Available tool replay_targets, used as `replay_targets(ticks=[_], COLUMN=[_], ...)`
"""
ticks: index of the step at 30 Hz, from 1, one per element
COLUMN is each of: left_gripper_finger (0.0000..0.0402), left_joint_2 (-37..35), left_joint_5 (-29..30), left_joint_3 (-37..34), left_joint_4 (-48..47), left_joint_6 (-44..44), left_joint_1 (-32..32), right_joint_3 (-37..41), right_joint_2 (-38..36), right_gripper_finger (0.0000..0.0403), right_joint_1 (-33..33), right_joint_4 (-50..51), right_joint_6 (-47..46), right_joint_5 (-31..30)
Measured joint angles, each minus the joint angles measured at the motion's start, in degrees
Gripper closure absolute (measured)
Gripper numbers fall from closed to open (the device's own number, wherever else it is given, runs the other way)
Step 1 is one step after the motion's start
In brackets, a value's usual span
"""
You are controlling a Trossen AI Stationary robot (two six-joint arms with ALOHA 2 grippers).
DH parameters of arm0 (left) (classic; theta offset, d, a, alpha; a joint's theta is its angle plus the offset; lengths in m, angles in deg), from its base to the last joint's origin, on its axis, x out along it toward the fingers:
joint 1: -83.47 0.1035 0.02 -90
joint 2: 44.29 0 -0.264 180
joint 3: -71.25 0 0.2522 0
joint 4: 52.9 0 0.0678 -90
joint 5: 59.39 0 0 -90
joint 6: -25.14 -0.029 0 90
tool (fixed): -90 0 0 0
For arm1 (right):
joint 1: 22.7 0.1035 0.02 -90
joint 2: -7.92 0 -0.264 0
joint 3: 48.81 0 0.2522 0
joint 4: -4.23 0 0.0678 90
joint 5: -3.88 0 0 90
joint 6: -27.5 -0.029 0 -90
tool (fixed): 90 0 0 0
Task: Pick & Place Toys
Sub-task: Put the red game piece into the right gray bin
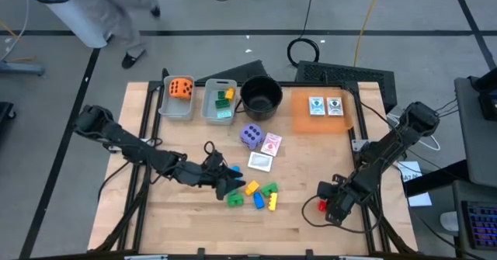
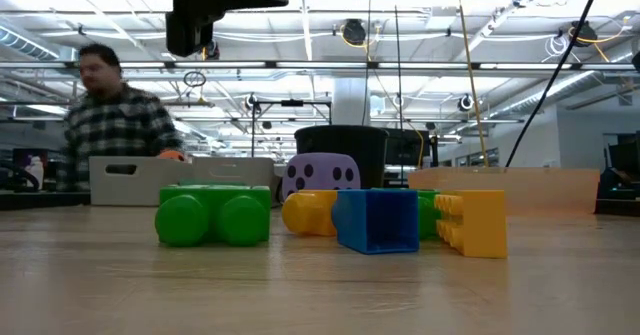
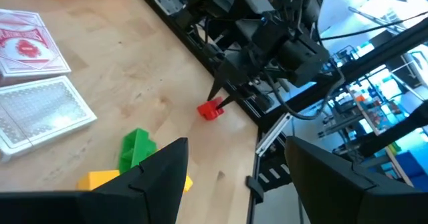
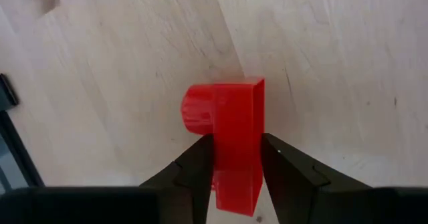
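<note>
**Red block pinched at the surface's right edge**

Red block (image 4: pixel 231 140) is lying on the wooden surface (image 1: pixel 303 221) near its right edge, the right gripper (image 4: pixel 235 160) clamping it between narrow fingers. The left gripper (image 3: pixel 234 177) is hanging wide, empty, beside the green, yellow and blue blocks (image 1: pixel 255 195) mid-surface.

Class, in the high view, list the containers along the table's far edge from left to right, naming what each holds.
Grey bin holding the orange die → grey bin holding green and yellow blocks → round black pot → orange tray holding two picture cards.
</note>
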Motion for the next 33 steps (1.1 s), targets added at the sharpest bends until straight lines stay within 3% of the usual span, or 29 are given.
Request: replay_targets(ticks=[8,19,33], left_gripper_finger=[0.0144,0.0144,0.0144], left_joint_2=[0.0,0.0,0.0], left_joint_5=[-2.0,-6.7,-7.2], left_joint_3=[0.0,0.0,0.0], left_joint_4=[0.0,0.0,8.4], left_joint_6=[-1.6,-1.8,-3.8], left_joint_1=[2.3,5.4,5.7], right_joint_3=[0.0,0.1,0.1], right_joint_2=[-0.1,-1.3,-13.1], right_gripper_finger=[0.0333,0.0333,0.0331], right_joint_1=[0.0,-3.1,-19.5], right_joint_4=[-0.7,-7.0,-37.6], right_joint_6=[0.3,2.9,16.5], right_joint_5=[0.0,-1.2,-10.8])
